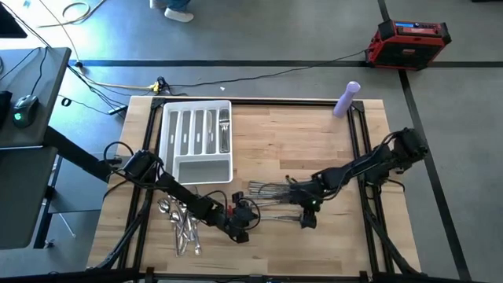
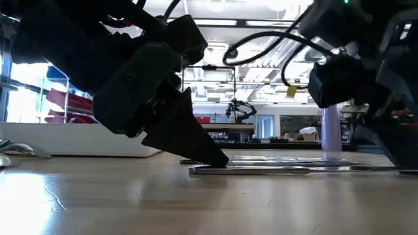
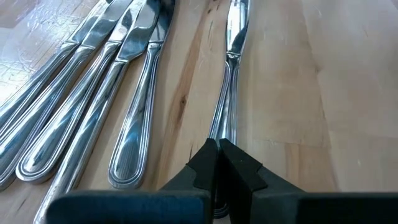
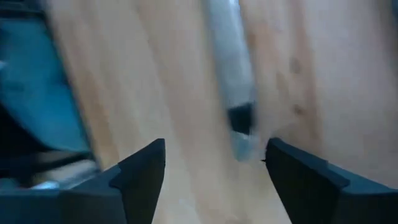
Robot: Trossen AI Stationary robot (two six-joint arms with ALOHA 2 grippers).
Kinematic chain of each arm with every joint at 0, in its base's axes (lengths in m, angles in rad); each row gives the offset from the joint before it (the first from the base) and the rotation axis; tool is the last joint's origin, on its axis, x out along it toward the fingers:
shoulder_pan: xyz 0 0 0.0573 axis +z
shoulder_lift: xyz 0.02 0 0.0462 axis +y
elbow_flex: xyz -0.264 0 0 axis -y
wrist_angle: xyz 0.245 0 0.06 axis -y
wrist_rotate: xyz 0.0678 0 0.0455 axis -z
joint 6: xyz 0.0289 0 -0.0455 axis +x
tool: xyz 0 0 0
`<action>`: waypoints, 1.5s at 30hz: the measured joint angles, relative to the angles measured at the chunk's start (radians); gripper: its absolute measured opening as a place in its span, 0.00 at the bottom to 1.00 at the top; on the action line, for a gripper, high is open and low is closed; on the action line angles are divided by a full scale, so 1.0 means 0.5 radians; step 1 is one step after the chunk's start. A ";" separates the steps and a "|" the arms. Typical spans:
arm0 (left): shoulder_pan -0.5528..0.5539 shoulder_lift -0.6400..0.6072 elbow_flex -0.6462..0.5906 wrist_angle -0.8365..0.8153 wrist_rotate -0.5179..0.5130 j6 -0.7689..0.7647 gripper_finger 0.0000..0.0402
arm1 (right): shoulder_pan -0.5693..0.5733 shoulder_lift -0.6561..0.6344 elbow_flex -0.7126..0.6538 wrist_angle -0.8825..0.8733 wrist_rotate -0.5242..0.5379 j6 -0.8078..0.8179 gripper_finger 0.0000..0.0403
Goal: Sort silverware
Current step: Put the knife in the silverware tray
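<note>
The silverware lies in three lots: knives (image 1: 271, 191) fanned out near the middle of the table's front half, spoons (image 1: 179, 224) toward the front left corner, and a few pieces in the right slot of the white tray (image 1: 174, 167) at the back left. One knife (image 3: 231, 68) lies apart from the others (image 3: 99, 93), and the left gripper (image 1: 240, 230) has its fingers (image 3: 214, 163) pressed together on that knife's handle end, tips down on the wood. The right gripper (image 1: 308, 216) hangs over the knives' other end, fingers (image 4: 140, 171) spread wide, holding nothing. A purple bottle (image 1: 346, 99) stands at the table's (image 1: 314, 141) back edge.
</note>
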 joint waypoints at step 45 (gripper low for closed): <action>0.093 0.005 -0.002 -0.002 -0.216 -0.308 0.00 | 0.045 0.177 -0.220 0.859 0.010 0.451 0.46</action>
